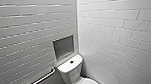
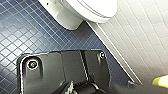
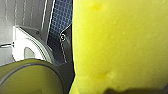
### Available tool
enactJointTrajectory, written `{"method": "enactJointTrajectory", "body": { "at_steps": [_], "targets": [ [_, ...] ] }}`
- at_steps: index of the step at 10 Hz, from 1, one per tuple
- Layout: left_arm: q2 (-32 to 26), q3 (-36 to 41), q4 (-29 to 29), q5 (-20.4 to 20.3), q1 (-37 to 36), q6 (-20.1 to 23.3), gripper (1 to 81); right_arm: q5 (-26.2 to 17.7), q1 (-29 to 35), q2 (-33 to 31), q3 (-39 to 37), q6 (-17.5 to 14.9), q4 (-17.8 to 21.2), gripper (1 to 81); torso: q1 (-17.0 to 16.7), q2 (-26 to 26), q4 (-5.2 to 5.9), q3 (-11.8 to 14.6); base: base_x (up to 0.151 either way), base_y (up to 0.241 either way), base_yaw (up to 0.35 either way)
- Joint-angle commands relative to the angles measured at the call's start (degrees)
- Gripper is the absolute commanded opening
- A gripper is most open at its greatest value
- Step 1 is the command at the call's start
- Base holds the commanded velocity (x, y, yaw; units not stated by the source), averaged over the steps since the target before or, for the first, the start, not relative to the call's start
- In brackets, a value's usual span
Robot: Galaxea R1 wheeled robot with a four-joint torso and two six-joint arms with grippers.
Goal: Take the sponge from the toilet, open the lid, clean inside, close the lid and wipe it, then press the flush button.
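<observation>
The white toilet (image 1: 70, 70) stands in the corner of the tiled room, with the small dark flush button (image 1: 71, 62) in the middle of its tank top. Its lid (image 1: 88, 83) lies shut over the bowl, and the left wrist view shows this lid (image 2: 96, 7) from the side above the toilet's base (image 2: 65, 17). The yellow sponge (image 3: 120, 45) looms very close in the right wrist view, held in my right gripper. A corner of the sponge (image 2: 161, 81) also peeks into the left wrist view. My left gripper is open and holds nothing.
A metal grab bar (image 1: 39, 80) runs along the left wall beside the tank, below a recessed niche (image 1: 63, 47). Dark blue tiled floor (image 2: 25, 32) lies beside the toilet. A white tiled wall (image 2: 145, 37) stands close on its other side.
</observation>
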Motion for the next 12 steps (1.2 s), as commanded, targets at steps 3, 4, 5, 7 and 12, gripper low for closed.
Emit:
{"method": "enactJointTrajectory", "body": {
  "at_steps": [3, 4, 5, 7, 12],
  "targets": [
    [-3.75, 8.3, -7.57, 10.72, -17.68, -0.2, 81.1, -3.32, 1.65, -1.55, 2.53, -0.19, -0.99, 1.0, 0.0, 0.02, 0.0, 0.0, 0.0, 0.0, 0.0],
    [-3.83, 9.35, -9.49, 11.07, -20.14, -0.28, 81.1, -3.32, 1.56, -1.81, 3.06, -0.11, -0.9, 1.0, 0.0, 0.02, 0.0, 0.0, 0.0, 0.0, 0.0],
    [-3.75, 9.79, -10.47, 11.42, -22.78, -0.46, 81.1, -3.23, 1.47, -1.81, 3.15, -0.02, -0.81, 1.0, 0.0, 0.05, 0.0, -0.02, 0.0, 0.0, 0.0],
    [-3.39, 9.88, -13.27, 13.8, -27.43, -0.55, 81.1, -2.0, 1.3, -1.81, 3.41, -0.02, -0.81, 1.0, 0.0, 0.07, 0.0, -0.02, 0.0, 0.0, 0.0],
    [-1.72, 9.35, -16.62, 17.49, -38.34, -2.66, 81.1, -1.03, 1.12, -2.34, 4.47, -0.02, -0.81, 1.0, 0.02, 0.09, 0.0, -4.97, 0.0, 0.0, 0.0]
  ]
}}
